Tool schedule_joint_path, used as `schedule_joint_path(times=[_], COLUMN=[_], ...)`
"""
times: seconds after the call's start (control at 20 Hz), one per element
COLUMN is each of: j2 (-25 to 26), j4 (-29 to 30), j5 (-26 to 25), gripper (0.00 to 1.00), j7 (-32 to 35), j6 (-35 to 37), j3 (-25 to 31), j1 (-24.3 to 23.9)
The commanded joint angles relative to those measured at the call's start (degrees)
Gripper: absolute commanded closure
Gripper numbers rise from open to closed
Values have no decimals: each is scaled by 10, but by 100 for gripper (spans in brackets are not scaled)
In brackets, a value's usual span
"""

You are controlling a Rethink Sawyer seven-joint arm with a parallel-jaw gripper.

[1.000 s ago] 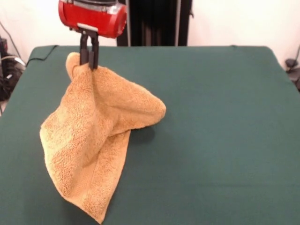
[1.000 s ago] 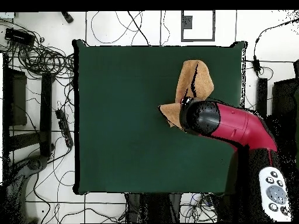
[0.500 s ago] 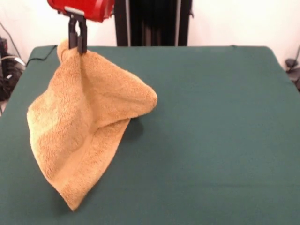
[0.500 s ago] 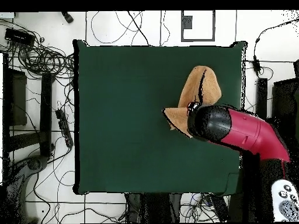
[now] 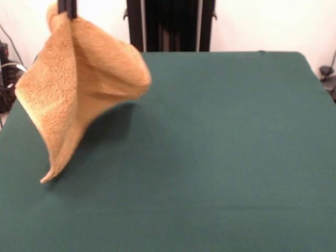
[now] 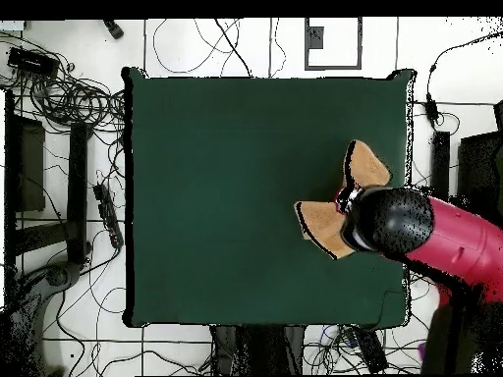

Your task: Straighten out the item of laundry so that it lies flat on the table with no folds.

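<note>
The claw [image 5: 67,7], only its tips showing at the top edge, pinches the towel [image 5: 79,84] by an upper corner. The towel hangs below it in loose folds over the green surface [image 5: 220,157], its lowest tip at or just above the cloth. From overhead the arm [image 6: 432,236] covers only part of the towel [image 6: 322,228].

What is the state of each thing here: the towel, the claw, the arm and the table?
towel: held by its top corner, hanging folded; whether its low tip touches the table cannot be told.
claw: shut on the towel's top, only its tips in the front view.
arm: reaches in over the table's edge, above the towel.
table: green cover, smooth, not yet bearing a flat towel.
</note>
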Motion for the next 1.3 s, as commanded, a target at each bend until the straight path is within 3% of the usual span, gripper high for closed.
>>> schedule_joint_path(times=[0.05,0.45,0.6,0.95,1.3], j2=[28,8,2,5,31], j4=[-21,-106,-98,10,19], j5=[-19,-47,-51,4,20], gripper=[100,100,100,100,100], j7=[-76,-132,-111,33,86], j6=[82,199,209,113,36], j3=[55,79,85,83,68], j1=[-31,-54,-36,24,67])
